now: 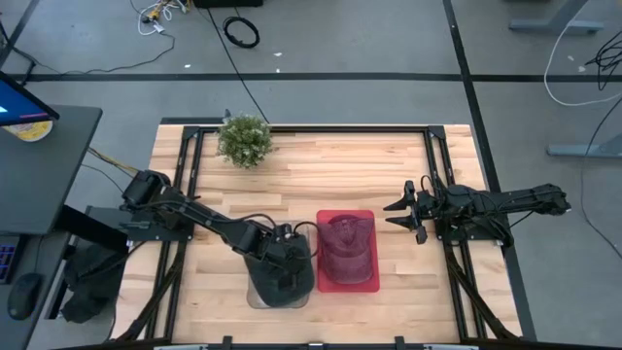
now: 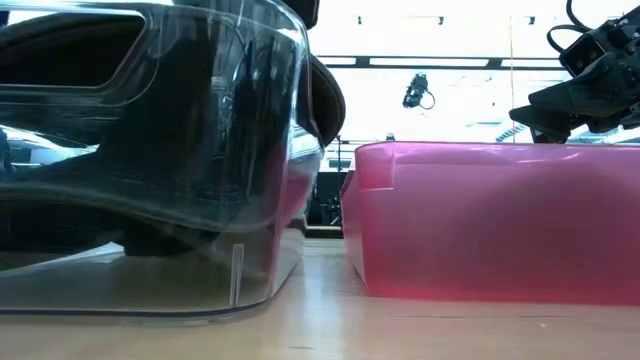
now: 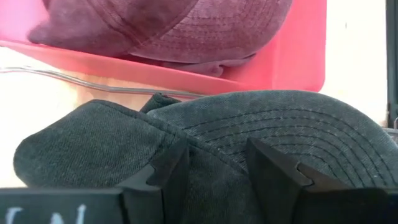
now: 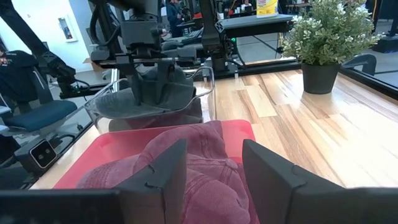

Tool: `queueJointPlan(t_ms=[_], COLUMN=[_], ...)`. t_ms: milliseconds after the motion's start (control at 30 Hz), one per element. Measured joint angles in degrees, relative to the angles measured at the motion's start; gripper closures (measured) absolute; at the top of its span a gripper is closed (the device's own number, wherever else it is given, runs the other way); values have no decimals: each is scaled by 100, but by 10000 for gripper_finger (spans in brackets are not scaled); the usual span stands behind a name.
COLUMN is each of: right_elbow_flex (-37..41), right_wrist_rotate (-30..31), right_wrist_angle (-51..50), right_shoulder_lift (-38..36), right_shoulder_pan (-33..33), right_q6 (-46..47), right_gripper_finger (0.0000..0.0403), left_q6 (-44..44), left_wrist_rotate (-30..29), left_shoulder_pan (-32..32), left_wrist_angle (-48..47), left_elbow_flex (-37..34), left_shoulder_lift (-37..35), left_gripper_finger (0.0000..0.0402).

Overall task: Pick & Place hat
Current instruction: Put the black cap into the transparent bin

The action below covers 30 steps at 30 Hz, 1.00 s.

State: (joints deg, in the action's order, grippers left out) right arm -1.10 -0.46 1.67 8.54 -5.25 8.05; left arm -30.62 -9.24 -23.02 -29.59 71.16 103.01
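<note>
Grey hat (image 3: pixel 205 143) half behind left claw (image 3: pixel 214 177)

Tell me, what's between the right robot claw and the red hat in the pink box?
Only bare wooden table. The high view shows the right gripper apart from the red hat, nothing between them.

Robotics lab: wooden table (image 1: pixel 389 175) on a black metal frame (image 1: pixel 311 125), taped grey floor (image 1: pixel 369 49) with loose cables (image 1: pixel 241 32), monitor (image 1: pixel 19 105), office chair (image 4: pixel 37 115), equipment racks behind.

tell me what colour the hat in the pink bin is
Maroon hat, clearest in the right wrist view.
</note>
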Motion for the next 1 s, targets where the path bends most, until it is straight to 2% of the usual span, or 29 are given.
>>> queueJointPlan(t_ms=[1000], right_elbow_flex=[2], right_wrist_rotate=[0], right_wrist_angle=[1], right_shoulder_lift=[0], right_shoulder_pan=[0], right_q6=[0], right_gripper_finger=[243], left_q6=[23], left_wrist_rotate=[197], left_shoulder_pan=[192], left_wrist_angle=[342], left_elbow_flex=[-2], left_shoulder_lift=[292], left_gripper_finger=[235])
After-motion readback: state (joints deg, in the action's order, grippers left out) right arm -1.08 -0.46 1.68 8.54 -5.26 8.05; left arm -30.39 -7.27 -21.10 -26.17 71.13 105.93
